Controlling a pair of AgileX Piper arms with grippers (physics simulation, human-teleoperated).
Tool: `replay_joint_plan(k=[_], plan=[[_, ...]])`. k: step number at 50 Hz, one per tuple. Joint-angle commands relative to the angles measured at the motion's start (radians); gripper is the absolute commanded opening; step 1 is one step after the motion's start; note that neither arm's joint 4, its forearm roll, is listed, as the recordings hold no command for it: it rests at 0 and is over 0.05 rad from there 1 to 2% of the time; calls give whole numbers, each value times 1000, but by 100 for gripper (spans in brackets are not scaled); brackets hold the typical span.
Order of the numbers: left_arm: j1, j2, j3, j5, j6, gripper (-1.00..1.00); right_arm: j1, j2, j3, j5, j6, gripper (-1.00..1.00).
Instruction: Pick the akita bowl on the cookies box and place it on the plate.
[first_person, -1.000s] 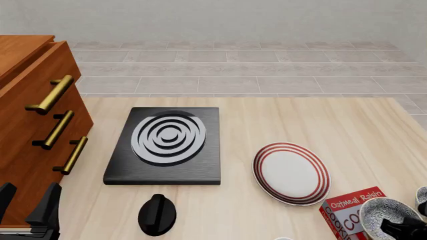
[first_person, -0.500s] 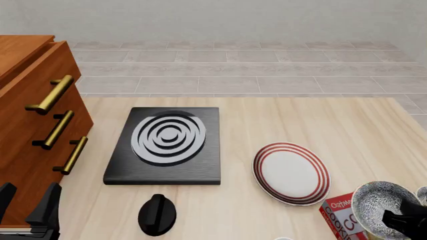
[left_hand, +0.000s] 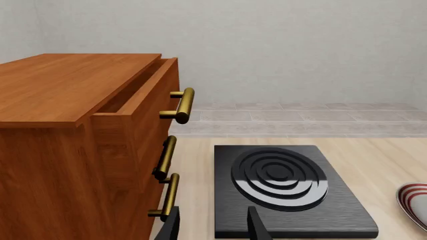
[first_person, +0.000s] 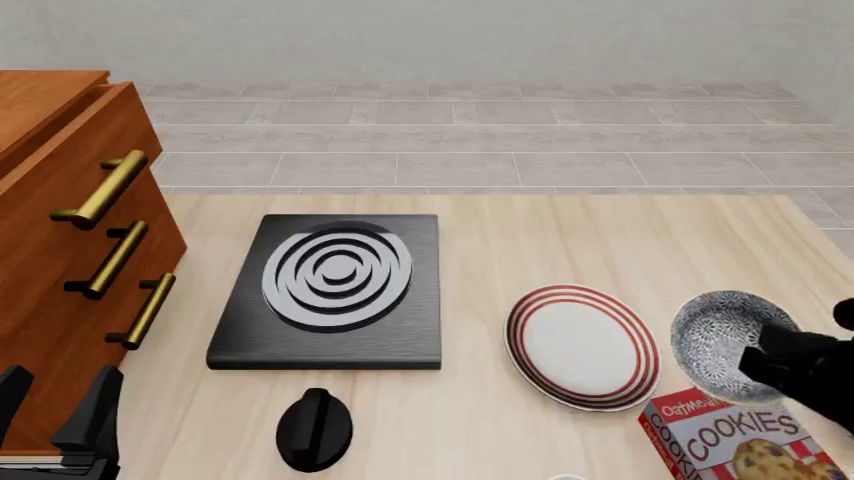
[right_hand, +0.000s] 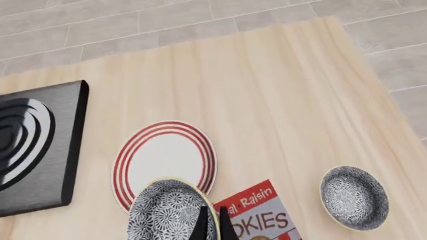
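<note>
The akita bowl (first_person: 725, 338), dark outside and speckled inside, hangs tilted in the air just right of the plate (first_person: 582, 345). My right gripper (first_person: 763, 362) is shut on the bowl's rim. Below it, the red cookies box (first_person: 741, 447) lies on the table with nothing on top. In the right wrist view the bowl (right_hand: 167, 212) overlaps the near rim of the plate (right_hand: 167, 160), with the gripper (right_hand: 211, 221) pinching its edge beside the box (right_hand: 261, 214). My left gripper (left_hand: 213, 227) stands open and empty near the cabinet, also seen at the front view's lower left (first_person: 54, 412).
A black slab with white rings (first_person: 331, 290) lies left of the plate, with a black knob (first_person: 315, 428) in front of it. A wooden drawer cabinet (first_person: 67, 250) fills the left side. A second speckled bowl (right_hand: 353, 197) sits on the table right of the box.
My right gripper has lifted the bowl off the cookies box and carried it up and away from the near edge. The box's top now shows. The left arm has not moved.
</note>
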Motion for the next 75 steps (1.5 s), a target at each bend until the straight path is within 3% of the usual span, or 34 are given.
replay_joint_plan(k=[1,6,20,35,75], plan=[[0,0,0,0,0,100,82,116,-36,-112,111,-100],[0,0,0,0,0,100,113,147,-42,-146,163,-100],[0,0,0,0,0,100,187,274,-12,-290,207,-100],[0,0,0,0,0,100,219,423,-3,-422,225,-100],[0,0,0,0,0,100,234,703,16,-650,276,-100]])
